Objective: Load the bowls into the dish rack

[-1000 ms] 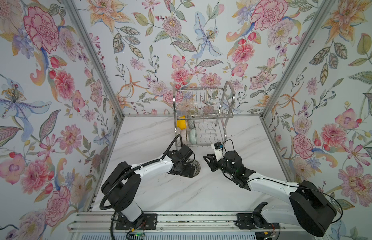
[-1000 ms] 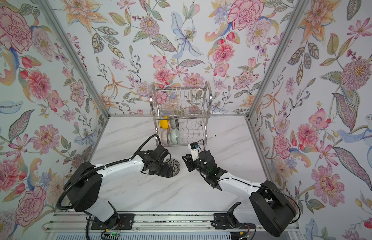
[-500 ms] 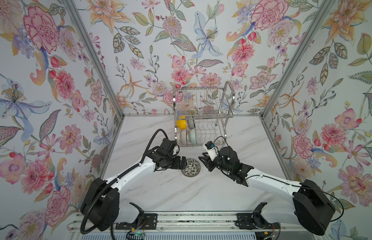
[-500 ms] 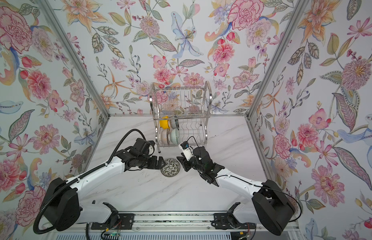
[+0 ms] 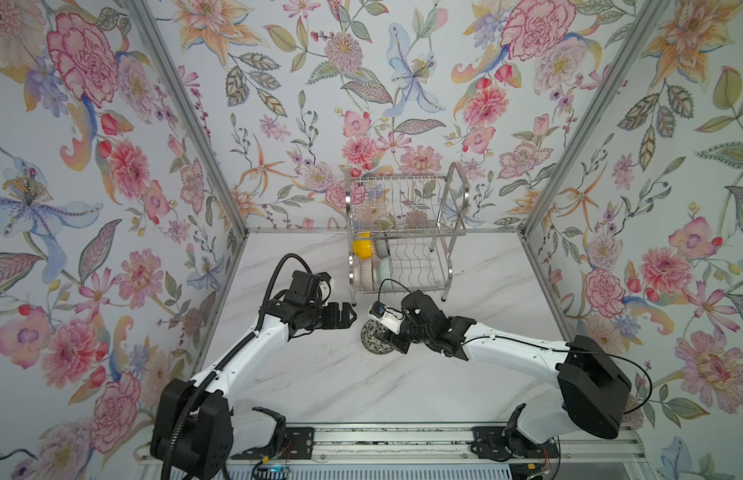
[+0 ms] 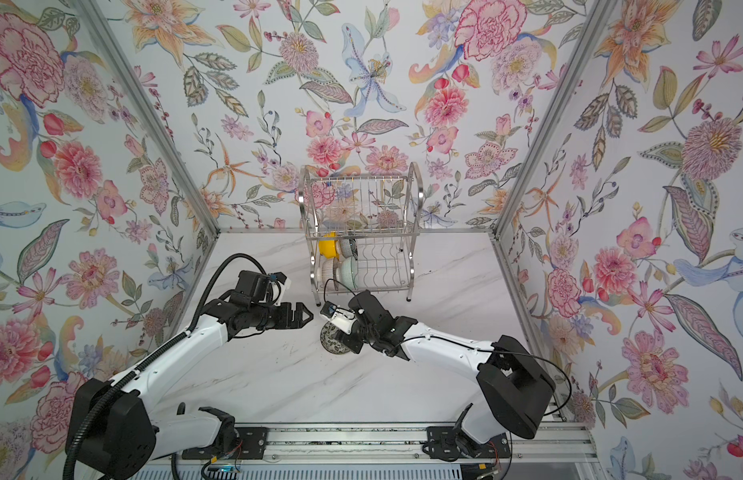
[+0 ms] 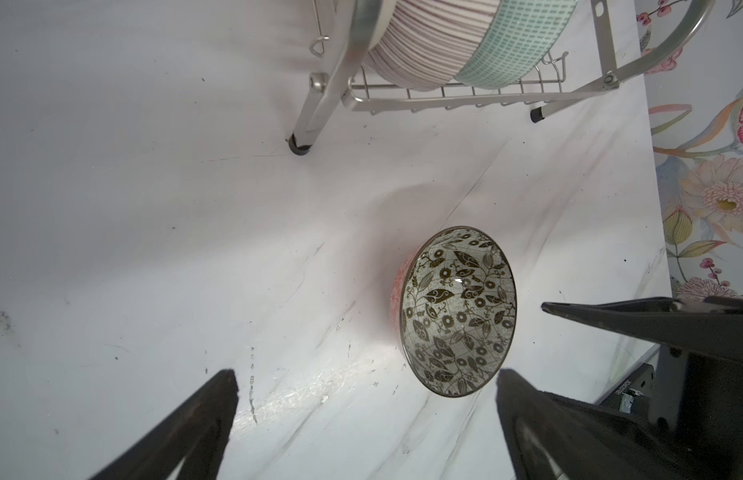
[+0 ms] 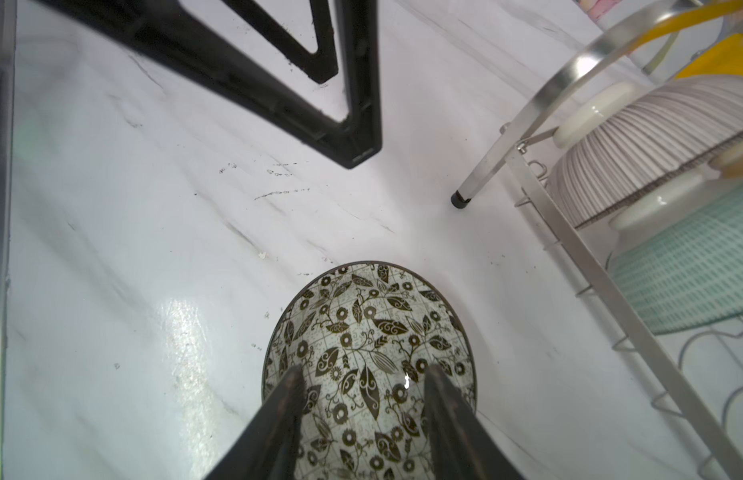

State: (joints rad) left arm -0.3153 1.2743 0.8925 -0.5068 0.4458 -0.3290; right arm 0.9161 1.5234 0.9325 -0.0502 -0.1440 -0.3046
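Now pulled left gripper (image 5: 349, 316) back, open and empty, and opened right gripper (image 8: 363, 372) over last bowl (image 7: 459, 311), with 4 in rack (image 7: 328, 95).

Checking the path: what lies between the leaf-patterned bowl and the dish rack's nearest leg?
Only bare table between the leaf-patterned bowl and the dish rack, shown in the left wrist view.
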